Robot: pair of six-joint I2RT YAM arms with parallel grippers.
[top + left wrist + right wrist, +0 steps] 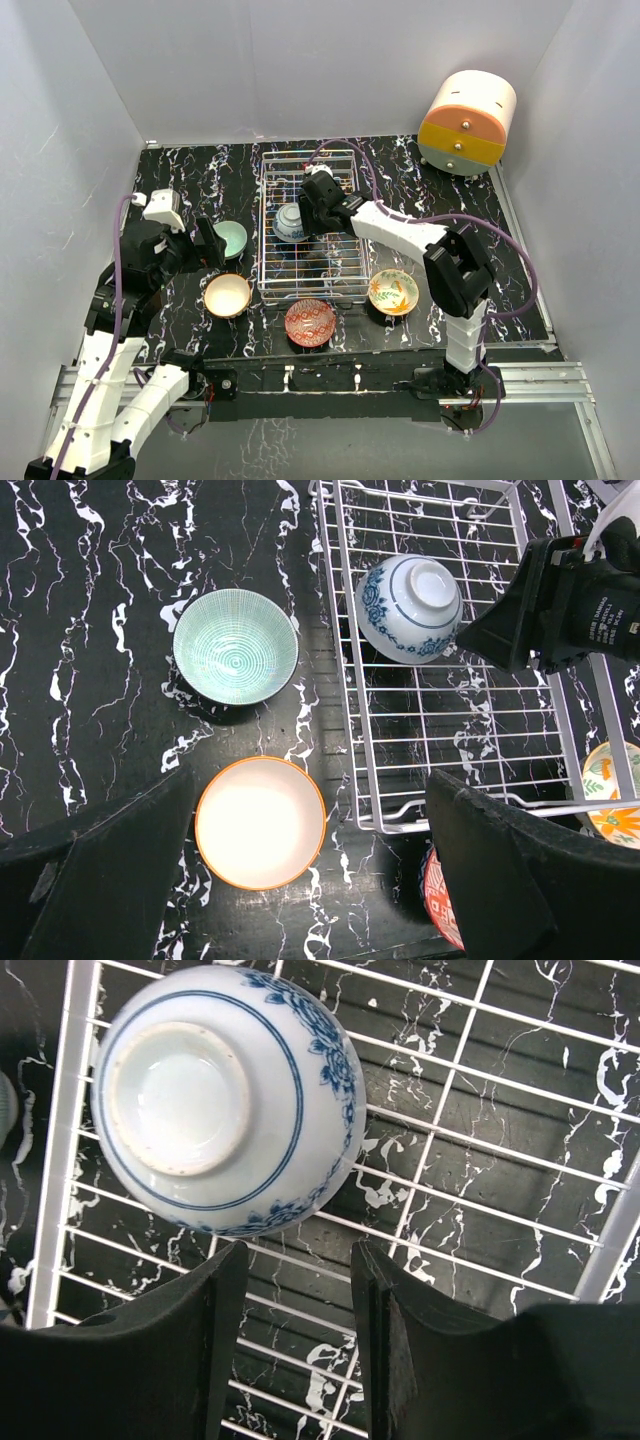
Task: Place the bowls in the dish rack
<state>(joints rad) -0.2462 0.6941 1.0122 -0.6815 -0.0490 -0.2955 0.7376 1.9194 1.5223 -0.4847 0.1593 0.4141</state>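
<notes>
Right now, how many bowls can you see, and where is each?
5: one blue-and-white bowl upside down in the dish rack; mint bowl and cream bowl left of it; red bowl just before its near edge; leafy yellow bowl right of it. None seems hidden.

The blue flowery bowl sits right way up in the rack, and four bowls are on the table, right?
No: the blue flowery bowl sits bottom up in the rack, as the right wrist view shows. Four bowls are on the table.
</notes>
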